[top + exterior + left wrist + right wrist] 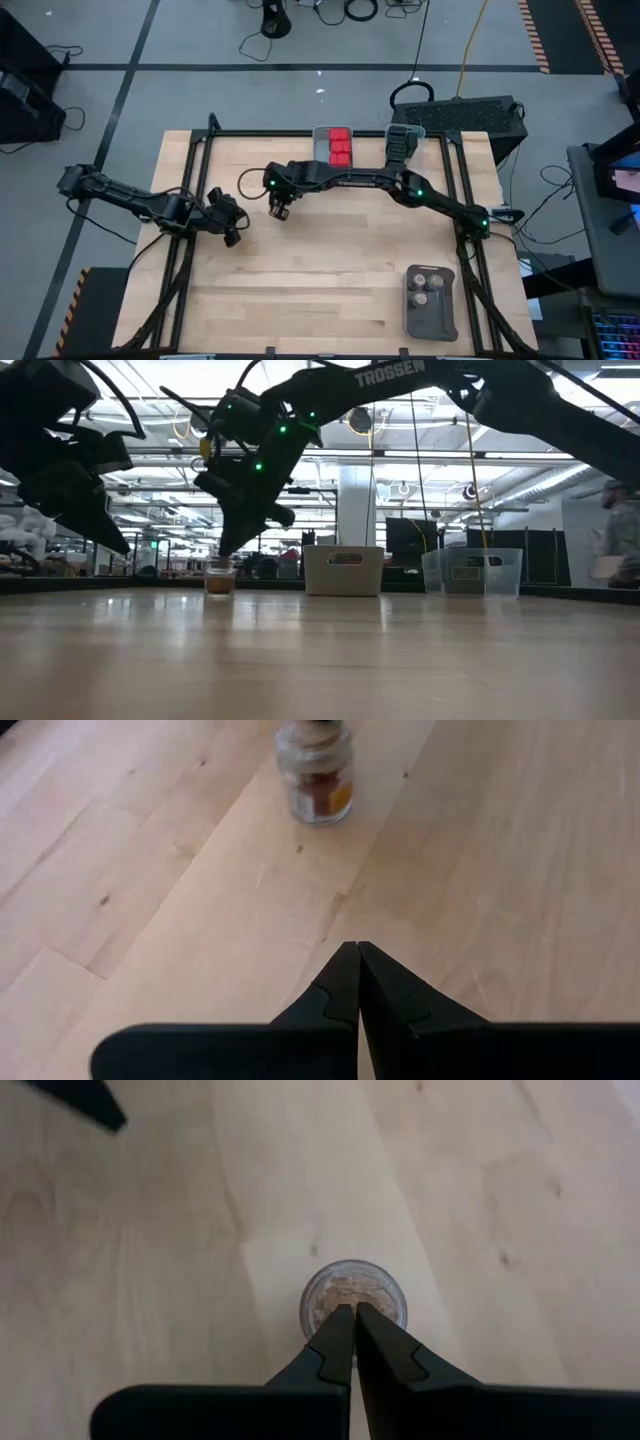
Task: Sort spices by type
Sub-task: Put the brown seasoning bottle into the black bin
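Observation:
One round glass jar (280, 211) with a tan-brown top stands upright on its base on the wooden table, left of centre. It also shows in the low view (219, 579) and the left wrist view (316, 778). My right gripper (354, 1310) is shut and points down right over the jar's top (352, 1288). My left gripper (357, 948) is shut and empty, hovering a little to the jar's left (233, 228). Red-capped containers (340, 146) sit in a grey bin at the far edge. Dark ones (400, 140) sit in the clear bin beside it. My right gripper's shut fingertips (342, 1320) stand over the middle of the jar's top, coming from above and pointing down. The jar stands upright on the table. I cannot tell whether the fingertips touch it.
A flat dark grey tray (432, 322) at the near right holds three round jars (427, 288). The grey bin (343, 570) and the clear bin (472, 572) stand at the far edge. Bare wood lies in the table's near middle. A black frame runs along the table's sides.

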Available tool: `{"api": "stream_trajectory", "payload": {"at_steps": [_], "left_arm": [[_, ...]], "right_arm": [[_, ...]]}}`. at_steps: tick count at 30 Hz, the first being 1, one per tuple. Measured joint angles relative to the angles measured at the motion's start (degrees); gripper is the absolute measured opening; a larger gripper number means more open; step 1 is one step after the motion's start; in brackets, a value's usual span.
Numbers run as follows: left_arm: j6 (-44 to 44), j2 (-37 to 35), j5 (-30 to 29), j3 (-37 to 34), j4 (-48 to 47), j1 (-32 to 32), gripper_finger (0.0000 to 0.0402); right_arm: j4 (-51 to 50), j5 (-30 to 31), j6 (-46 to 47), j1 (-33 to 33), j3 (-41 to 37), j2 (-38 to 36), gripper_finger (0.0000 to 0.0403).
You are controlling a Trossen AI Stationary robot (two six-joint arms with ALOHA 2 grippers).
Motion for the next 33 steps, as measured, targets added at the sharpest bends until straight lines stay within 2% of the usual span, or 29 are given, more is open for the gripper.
{"api": "stream_trajectory", "payload": {"at_steps": [12,15,20,28,33], "left_arm": [[0.1,0.0,0.4,0.0,0.3,0.0,0.0008],[0.1,0.0,0.6,0.0,0.3,0.0,0.0008],[0.3,0.0,0.8,0.0,0.4,0.0,0.0008],[0.3,0.0,0.8,0.0,0.4,0.0,0.0008],[0.3,0.0,0.8,0.0,0.4,0.0,0.0008]], "right_arm": [[-3.3,-0.3,1.5,1.3,-0.2,-1.9,0.0000],[-1.7,-0.1,1.4,1.3,-0.2,-1.9,0.0013],[0.2,-0.1,1.0,1.5,-0.1,-2.1,0.0062],[0.1,-0.5,1.1,1.5,-0.1,-2.1,0.0181],[-0.5,-0.5,1.0,1.1,0.0,-2.2,0.0237]]}}
